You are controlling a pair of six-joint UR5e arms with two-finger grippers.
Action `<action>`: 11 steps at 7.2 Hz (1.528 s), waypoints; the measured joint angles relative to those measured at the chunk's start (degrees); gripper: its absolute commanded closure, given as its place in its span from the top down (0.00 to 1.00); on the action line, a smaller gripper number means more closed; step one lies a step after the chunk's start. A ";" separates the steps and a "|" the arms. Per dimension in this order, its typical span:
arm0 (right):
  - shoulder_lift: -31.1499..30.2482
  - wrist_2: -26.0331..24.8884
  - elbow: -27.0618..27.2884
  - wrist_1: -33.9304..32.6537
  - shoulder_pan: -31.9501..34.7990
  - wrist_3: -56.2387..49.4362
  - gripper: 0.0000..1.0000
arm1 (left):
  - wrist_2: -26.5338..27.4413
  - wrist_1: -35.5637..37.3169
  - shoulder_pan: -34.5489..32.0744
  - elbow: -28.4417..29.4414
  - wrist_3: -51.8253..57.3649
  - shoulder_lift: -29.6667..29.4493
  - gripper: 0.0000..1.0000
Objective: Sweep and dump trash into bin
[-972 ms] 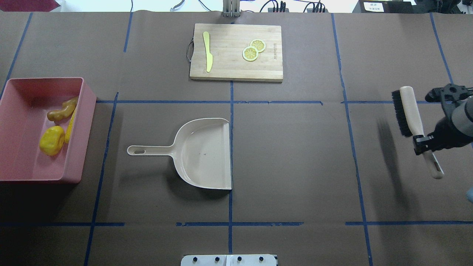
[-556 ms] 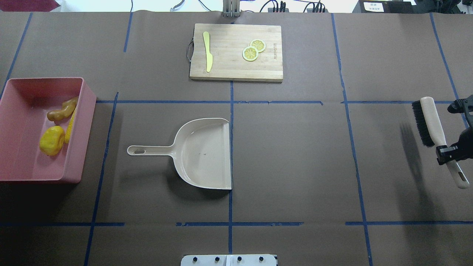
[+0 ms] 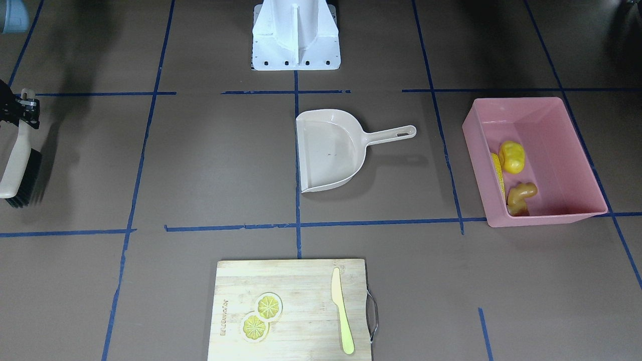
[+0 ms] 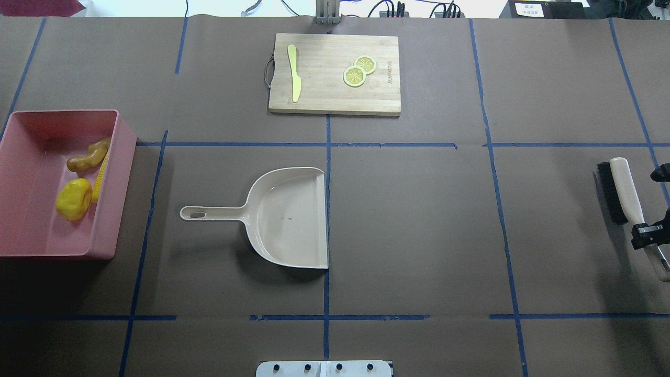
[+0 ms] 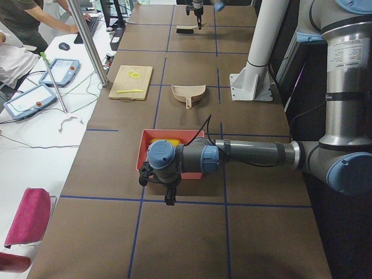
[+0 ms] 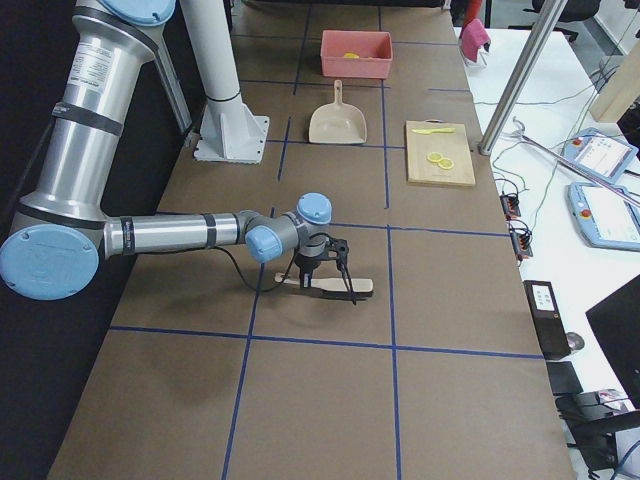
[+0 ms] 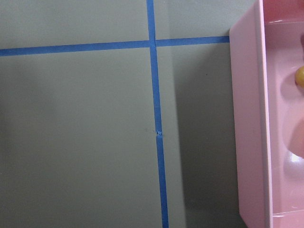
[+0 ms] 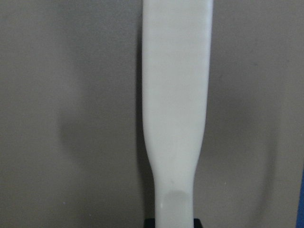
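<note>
Your job looks done: corn cob (image 4: pixel 100 178), yellow vegetable (image 4: pixel 74 198) and ginger root (image 4: pixel 88 156) lie in the pink bin (image 4: pixel 125 157). Right fingers (image 4: pixel 639 234) pinch the brush (image 4: pixel 623 188), seemingly all that's left to put down; whether the left fingers (image 5: pixel 169 196) are spread or closed, you cannot tell.

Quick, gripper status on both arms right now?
Left gripper: cannot be told from these views.
Right gripper: closed on the brush handle.

A robotics lab: tape-gridded table (image 4: pixel 419 209), teach pendant (image 6: pixel 604 214), cables.
</note>
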 measured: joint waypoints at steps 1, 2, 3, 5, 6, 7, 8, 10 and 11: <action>0.28 0.00 -0.65 0.07 -0.04 0.03 0.99 | 0.00 0.00 0.00 -0.21 0.00 0.00 1.00; 0.48 0.05 -0.85 0.09 -0.04 0.13 1.00 | 0.00 0.00 0.00 -0.31 0.00 0.00 1.00; 0.59 0.14 -0.58 0.10 -0.03 0.34 1.00 | 0.00 0.00 0.00 -0.37 0.00 0.00 1.00; 0.71 0.89 1.18 0.03 1.97 0.07 1.00 | 0.00 0.05 0.00 -1.03 -0.08 0.00 1.00; 0.65 2.57 2.63 -0.30 5.28 -1.61 1.00 | 0.00 0.07 0.00 -1.37 -0.11 0.00 1.00; 0.53 5.09 3.26 -1.72 10.15 -6.85 1.00 | 0.02 0.08 0.00 -1.52 -0.07 0.00 1.00; 0.91 7.21 3.36 -6.65 16.30 -16.34 1.00 | 0.06 0.09 -0.01 -1.73 0.07 0.00 1.00; 4.19 8.72 3.38 -21.40 28.39 -36.45 1.00 | 0.17 0.09 -0.08 -2.30 0.20 0.05 1.00; 5.20 8.83 2.88 -26.24 32.56 -42.99 1.00 | 0.32 0.09 -0.08 -2.35 0.21 0.07 1.00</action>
